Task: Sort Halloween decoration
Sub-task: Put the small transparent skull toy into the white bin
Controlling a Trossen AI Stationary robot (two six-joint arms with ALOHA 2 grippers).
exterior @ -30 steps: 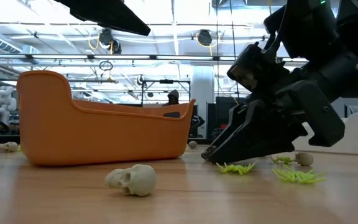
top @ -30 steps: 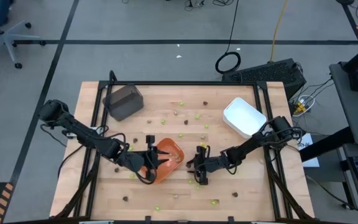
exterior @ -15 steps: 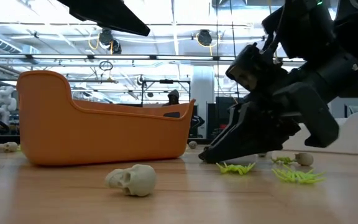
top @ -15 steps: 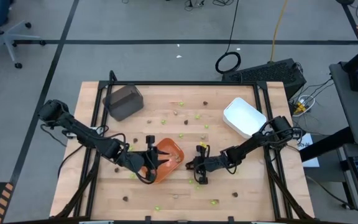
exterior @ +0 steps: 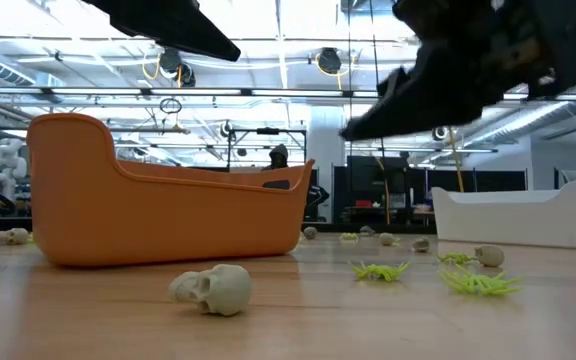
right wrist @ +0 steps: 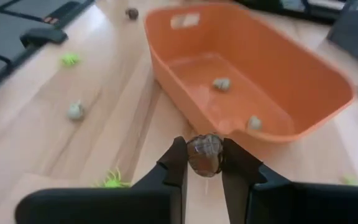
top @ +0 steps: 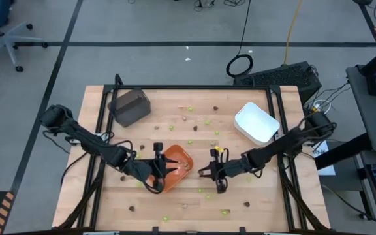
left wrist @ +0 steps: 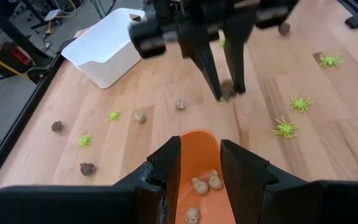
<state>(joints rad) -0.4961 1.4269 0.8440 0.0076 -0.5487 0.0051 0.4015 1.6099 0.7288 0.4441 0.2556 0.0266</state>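
My right gripper (top: 207, 173) is shut on a dark brown piece (right wrist: 205, 155), raised above the table just right of the orange tray (top: 177, 166). My left gripper (top: 158, 171) is above the tray, part open and empty. The tray rests flat on the table and holds a few tan-grey skulls (left wrist: 205, 183). Lime-green spiders (exterior: 380, 270), a tan skull (exterior: 213, 288) and other small pieces lie scattered on the wood. My left gripper has nothing between its two fingers, coming level from the table's left; the fingers are clear above the orange tray. The tray's bottom (exterior: 168, 255) rests on the table. My right gripper pinches the dark brown piece's sides (right wrist: 197, 157) between its two fingertips. The fingers slant down from the table's right. The piece is lifted clear of the table.
A white tray (top: 256, 122) stands at the back right and a dark grey tray (top: 129, 106) at the back left. Loose pieces lie across the middle and near part of the table (top: 224, 211).
My right gripper has risen from the table surface beside the green spiders and drawn back a little toward the table's right edge. The spiders stay where they were. My left gripper and the orange tray have kept still.
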